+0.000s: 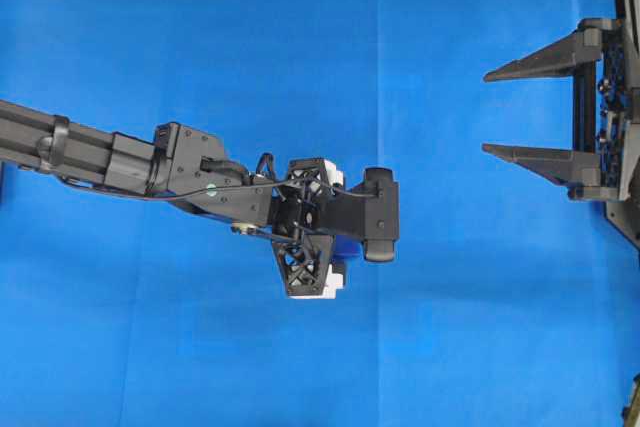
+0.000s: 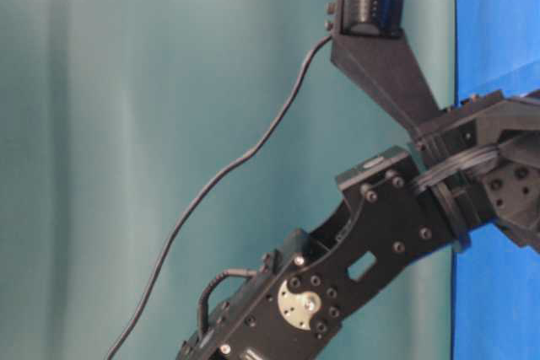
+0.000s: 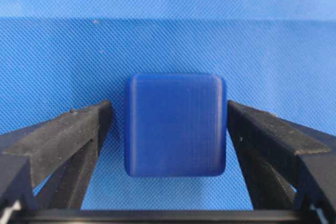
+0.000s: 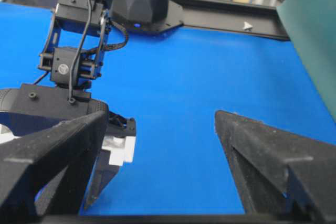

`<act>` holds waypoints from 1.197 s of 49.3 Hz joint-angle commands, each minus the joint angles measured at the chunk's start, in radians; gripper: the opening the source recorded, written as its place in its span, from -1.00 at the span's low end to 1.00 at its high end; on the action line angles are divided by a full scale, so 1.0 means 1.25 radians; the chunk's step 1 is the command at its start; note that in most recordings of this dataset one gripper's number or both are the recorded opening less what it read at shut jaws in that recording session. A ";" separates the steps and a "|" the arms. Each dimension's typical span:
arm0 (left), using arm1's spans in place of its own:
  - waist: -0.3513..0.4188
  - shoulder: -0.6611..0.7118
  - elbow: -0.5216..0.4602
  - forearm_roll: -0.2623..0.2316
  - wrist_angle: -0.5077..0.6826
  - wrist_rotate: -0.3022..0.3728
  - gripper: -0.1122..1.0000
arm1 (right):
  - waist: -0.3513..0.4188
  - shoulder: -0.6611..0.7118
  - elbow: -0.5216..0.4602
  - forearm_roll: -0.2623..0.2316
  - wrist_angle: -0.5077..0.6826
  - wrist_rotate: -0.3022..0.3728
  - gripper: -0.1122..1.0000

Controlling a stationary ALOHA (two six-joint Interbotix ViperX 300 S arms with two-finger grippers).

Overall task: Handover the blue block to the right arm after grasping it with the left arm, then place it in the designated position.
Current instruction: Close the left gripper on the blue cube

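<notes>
The blue block (image 3: pixel 175 123), a small dark-blue cube with rounded edges, lies on the bright blue cloth. My left gripper (image 3: pixel 168 109) is open and straddles it, one black finger (image 3: pixel 79 129) on each side. A narrow gap shows at the left finger, while the right finger stands very close to the block. From overhead the left gripper (image 1: pixel 322 237) points down at mid-table and partly hides the block beneath it. My right gripper (image 1: pixel 486 112) hovers open and empty at the right edge, its fingers pointing left. The right wrist view shows the right gripper (image 4: pixel 160 116) empty, with the left arm (image 4: pixel 73 69) ahead of it.
The blue cloth (image 1: pixel 200 327) covers the whole table. A black rail with an arm base (image 4: pixel 147 9) runs along the far edge in the right wrist view. A black arm segment (image 2: pixel 371 242) with a loose cable fills the table-level view before a teal backdrop.
</notes>
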 commanded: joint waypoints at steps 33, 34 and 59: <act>-0.006 -0.016 -0.031 -0.001 0.053 0.004 0.07 | -0.001 0.007 -0.009 0.002 -0.007 0.001 0.95; -0.007 -0.017 -0.032 0.000 0.056 0.004 0.07 | -0.001 0.007 -0.010 0.002 -0.006 0.001 0.95; -0.007 -0.211 -0.049 0.007 0.178 0.012 0.07 | -0.001 0.007 -0.010 0.002 -0.004 0.001 0.95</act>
